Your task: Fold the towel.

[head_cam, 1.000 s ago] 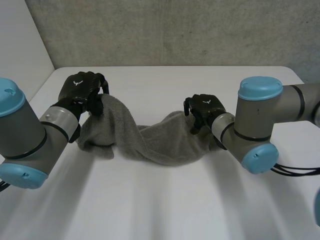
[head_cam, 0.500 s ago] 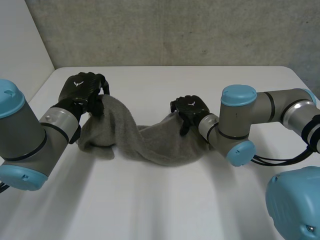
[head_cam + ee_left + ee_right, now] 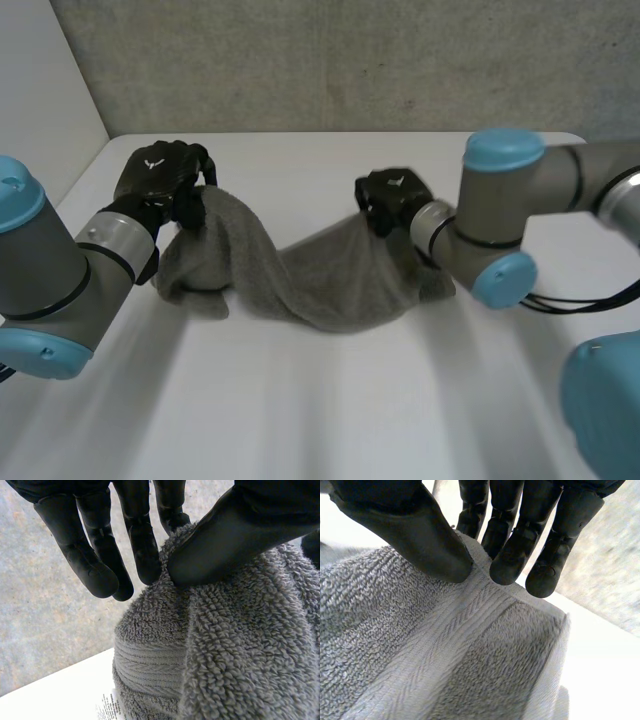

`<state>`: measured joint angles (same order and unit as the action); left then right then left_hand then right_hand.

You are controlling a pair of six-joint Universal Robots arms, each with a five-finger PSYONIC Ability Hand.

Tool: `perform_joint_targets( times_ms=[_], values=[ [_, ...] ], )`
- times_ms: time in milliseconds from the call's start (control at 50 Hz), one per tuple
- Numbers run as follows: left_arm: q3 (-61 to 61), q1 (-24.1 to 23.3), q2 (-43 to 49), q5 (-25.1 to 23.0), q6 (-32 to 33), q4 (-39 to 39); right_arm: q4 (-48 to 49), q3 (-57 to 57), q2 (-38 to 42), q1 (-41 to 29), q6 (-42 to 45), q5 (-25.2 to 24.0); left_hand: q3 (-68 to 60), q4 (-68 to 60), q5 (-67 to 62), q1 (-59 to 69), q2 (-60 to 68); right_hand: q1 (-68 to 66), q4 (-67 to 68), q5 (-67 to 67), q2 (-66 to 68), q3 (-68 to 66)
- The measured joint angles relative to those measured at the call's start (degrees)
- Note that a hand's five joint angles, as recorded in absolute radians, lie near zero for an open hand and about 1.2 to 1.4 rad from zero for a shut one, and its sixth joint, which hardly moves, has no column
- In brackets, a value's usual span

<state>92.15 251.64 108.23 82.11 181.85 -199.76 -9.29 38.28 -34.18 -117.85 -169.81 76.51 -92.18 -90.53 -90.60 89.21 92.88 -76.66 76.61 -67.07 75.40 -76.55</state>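
grey terry-cloth towel (image 3: 300, 285) sags in a bunched strip on the white worktop (image 3: 330, 410), both ends raised. left hand (image 3: 158, 182) pinches one end, thumb against fingers. right hand (image 3: 392, 196) pinches the other end at the banded hem. no fold laid yet; judged barely begun.

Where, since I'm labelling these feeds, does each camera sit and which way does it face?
Head view: behind, between the left arm and right arm, looking down at the table; left hand and right hand hold the towel.
Left wrist view: on the left wrist, along its palm; its hand pinches towel.
Right wrist view: likewise on the right; its hand pinches the banded edge.
All share the towel.
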Motion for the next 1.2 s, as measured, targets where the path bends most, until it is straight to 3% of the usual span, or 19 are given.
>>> perform_joint_targets(
  times_ms=[200,420,480,640,760,840,920,960,1040,1100,1120,1200],
  values=[
    [-3.62,0.1,-2.89,0.02,0.36,-0.24,2.98,7.98,-19.6,3.1,3.05,0.94,0.0,0.0,0.0,0.0,0.0,-0.11,0.0,0.0,0.0,-0.27],
    [-15.16,-0.11,-3.58,0.62,0.41,-3.44,29.07,23.92,-34.92,2.94,4.33,2.71,0.02,0.0,0.0,0.0,0.0,-0.16,0.0,0.0,0.0,-0.27],
    [-15.18,-0.12,-4.38,0.22,0.53,-5.14,32.19,28.85,-38.38,2.77,4.55,2.61,0.02,0.0,0.0,0.0,0.0,-0.16,0.0,0.0,0.0,-0.27],
    [-4.67,0.21,-4.53,-4.8,4.8,-5.67,19.82,36.85,-38.76,3.1,11.31,-1.81,0.07,0.0,0.0,0.0,0.0,-0.16,0.0,0.0,0.0,-0.27],
    [8.6,0.88,-3.46,-11.45,18.96,-4.43,7.86,43.23,-34.03,3.47,23.77,-5.01,0.11,0.0,0.0,0.0,0.0,-0.16,0.0,0.0,0.0,-0.27],
    [16.69,1.09,-3.44,-13.56,29.39,-3.1,5.26,48.48,-32.83,4.35,29.21,-5.48,0.13,0.0,0.0,0.0,0.0,-0.16,0.0,0.0,0.0,-0.28],
    [21.64,1.08,-4.49,-13.9,34.51,-1.16,5.29,51.75,-33.73,5.37,30.5,-5.47,0.16,0.0,0.0,0.0,0.0,-0.16,0.0,0.0,0.0,-0.27],
    [24.0,1.03,-6.02,-13.89,35.9,0.67,5.61,53.45,-34.95,6.03,30.55,-5.43,10.19,10.3,10.04,-9.79,-10.78,-0.16,0.0,0.0,0.0,-0.27],
    [27.7,0.62,-10.82,-13.87,36.75,5.8,6.64,56.23,-37.63,7.16,30.11,-5.35,50.22,49.41,48.41,-48.12,-50.07,-0.17,0.0,0.0,0.0,-0.27],
    [28.58,0.31,-14.13,-13.86,36.45,8.6,7.68,57.54,-38.88,7.62,29.84,-5.28,68.78,67.48,67.79,-65.68,-68.87,-0.17,0.0,0.0,0.0,-0.27],
    [28.55,0.21,-15.72,-13.87,36.12,9.55,8.29,58.07,-39.29,7.76,29.75,-5.26,74.31,72.17,73.12,-70.43,-73.76,-0.17,0.0,0.0,0.0,-0.27],
    [27.03,0.03,-19.82,-13.87,34.18,11.2,10.44,59.39,-39.93,8.03,29.61,-5.18,77.14,74.51,76.8,-72.9,-77.21,-0.17,0.0,0.0,0.0,-0.27]
  ],
)
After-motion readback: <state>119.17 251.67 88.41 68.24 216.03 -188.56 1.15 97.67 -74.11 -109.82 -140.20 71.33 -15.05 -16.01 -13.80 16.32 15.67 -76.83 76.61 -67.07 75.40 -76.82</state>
